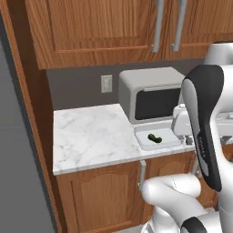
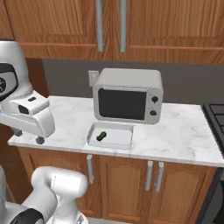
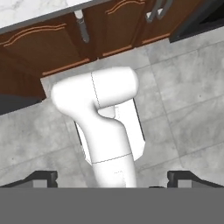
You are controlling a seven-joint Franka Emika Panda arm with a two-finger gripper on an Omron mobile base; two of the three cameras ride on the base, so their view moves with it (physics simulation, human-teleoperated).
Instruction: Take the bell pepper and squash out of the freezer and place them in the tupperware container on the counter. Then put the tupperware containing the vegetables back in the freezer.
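The pincer (image 3: 112,178) is released, its two dark finger tips (image 3: 41,177) set wide apart at the bottom of the hand view, with nothing between them; it points down at the grey tiled floor (image 3: 183,87) in front of the brown cabinets (image 3: 48,48). In the right base view the white hand sits at about 9 o'clock, just off the left front edge of the counter (image 2: 183,131), with open air below it. In the left base view the arm's dark-and-white upper link stands upright at 3 o'clock, in front of the counter edge. The container (image 2: 110,135), a shallow pale tray with a low rim, lies on the counter just in front of the toaster oven (image 2: 127,96), close to the counter's front edge. The squash (image 2: 101,136), small and dark green, lies inside the tray toward its left half in that view. The marble to the left of the tray is bare and wide up to the tall brown panel (image 1: 34,104) at 9 o'clock in the left base view; to the right of the oven another clear stretch runs to the black stove top (image 2: 216,118) at 3 o'clock. A wall outlet (image 1: 106,83) sits on the grey backsplash, and upper wooden cabinets (image 2: 65,26) with metal bar handles hang above the oven.
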